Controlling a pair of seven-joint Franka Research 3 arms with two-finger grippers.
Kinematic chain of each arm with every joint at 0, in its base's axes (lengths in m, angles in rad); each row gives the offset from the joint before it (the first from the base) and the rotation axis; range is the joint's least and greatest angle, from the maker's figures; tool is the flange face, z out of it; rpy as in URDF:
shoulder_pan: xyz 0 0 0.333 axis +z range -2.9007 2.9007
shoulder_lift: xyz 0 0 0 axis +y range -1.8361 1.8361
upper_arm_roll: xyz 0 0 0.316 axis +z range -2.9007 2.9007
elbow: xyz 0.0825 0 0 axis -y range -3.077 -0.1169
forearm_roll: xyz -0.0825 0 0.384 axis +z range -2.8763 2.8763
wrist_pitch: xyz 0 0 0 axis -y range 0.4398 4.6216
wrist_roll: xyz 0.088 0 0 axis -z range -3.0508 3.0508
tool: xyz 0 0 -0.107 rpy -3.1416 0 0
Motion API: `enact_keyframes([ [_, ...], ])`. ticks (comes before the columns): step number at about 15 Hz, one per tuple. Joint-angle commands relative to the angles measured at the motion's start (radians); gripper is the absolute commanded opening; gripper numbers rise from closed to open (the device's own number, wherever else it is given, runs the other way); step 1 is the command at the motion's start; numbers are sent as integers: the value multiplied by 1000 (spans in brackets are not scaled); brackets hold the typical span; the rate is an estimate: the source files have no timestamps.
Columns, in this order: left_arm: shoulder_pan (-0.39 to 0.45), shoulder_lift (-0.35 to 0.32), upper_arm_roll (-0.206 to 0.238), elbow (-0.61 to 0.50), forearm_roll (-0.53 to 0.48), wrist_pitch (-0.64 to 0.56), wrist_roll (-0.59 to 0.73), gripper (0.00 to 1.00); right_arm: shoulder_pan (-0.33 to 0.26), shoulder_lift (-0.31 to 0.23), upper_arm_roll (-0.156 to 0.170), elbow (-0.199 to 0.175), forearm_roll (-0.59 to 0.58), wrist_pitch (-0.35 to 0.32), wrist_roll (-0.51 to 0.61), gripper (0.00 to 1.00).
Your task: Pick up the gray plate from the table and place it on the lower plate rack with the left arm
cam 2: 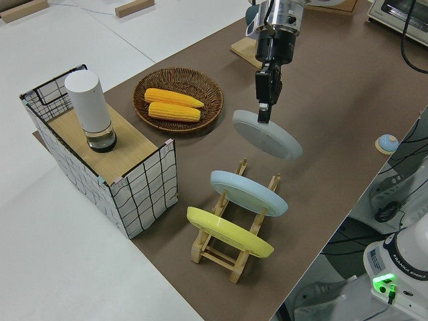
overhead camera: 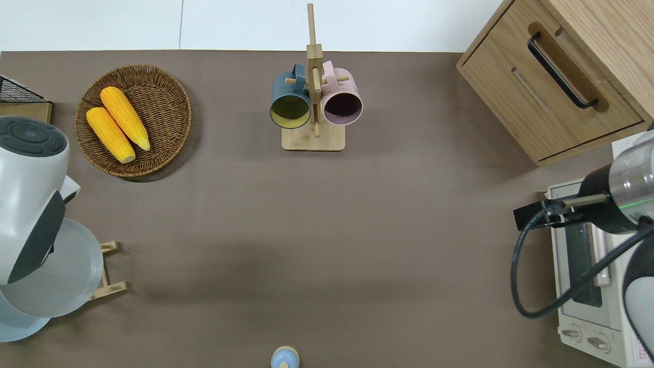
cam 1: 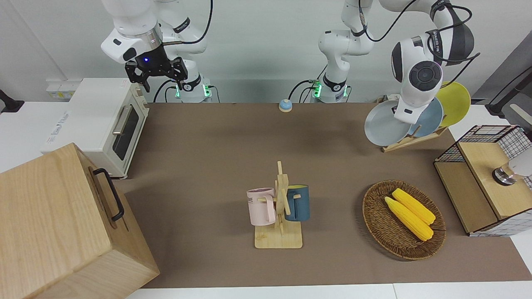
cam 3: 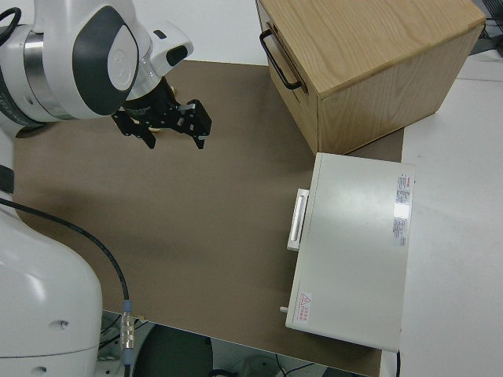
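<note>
The gray plate (cam 2: 269,135) hangs tilted in the air, its upper rim pinched by my left gripper (cam 2: 264,115), which is shut on it. From overhead, the low end of the light-wood plate rack (overhead camera: 110,271) sticks out past the gray plate, and the arm hides the gripper. The rack (cam 2: 231,257) also holds a sky-blue plate (cam 2: 249,192) and a yellow plate (cam 2: 229,232) in its higher slots. The front view shows the gray plate (cam 1: 383,124) just ahead of the sky-blue one (cam 1: 432,116). My right gripper (cam 1: 156,74) is parked and open.
A wicker basket (cam 1: 376,216) with two corn cobs lies farther from the robots than the rack. A wire crate (cam 2: 144,184) with a white cylinder stands at the table's left-arm end. Mid-table is a mug tree (cam 1: 279,207); a toaster oven (cam 1: 106,124) and wooden cabinet (cam 1: 54,224) stand at the right-arm end.
</note>
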Motion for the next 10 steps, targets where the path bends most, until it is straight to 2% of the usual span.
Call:
enact_keyframes([
  [1,-9,48,4,-3,57,-64,-119,0,-13,-5,7,6,3,-15,-3,990],
  [4,-3,74,2,-49,43,-67,-224,0,-15,-5,7,6,3,-15,-3,990],
  [7,3,82,12,-100,5,-71,-241,0,-15,-5,7,6,3,-15,-3,990],
  [10,2,83,13,-100,-10,-76,-243,0,-13,-5,7,6,3,-15,-3,987],
])
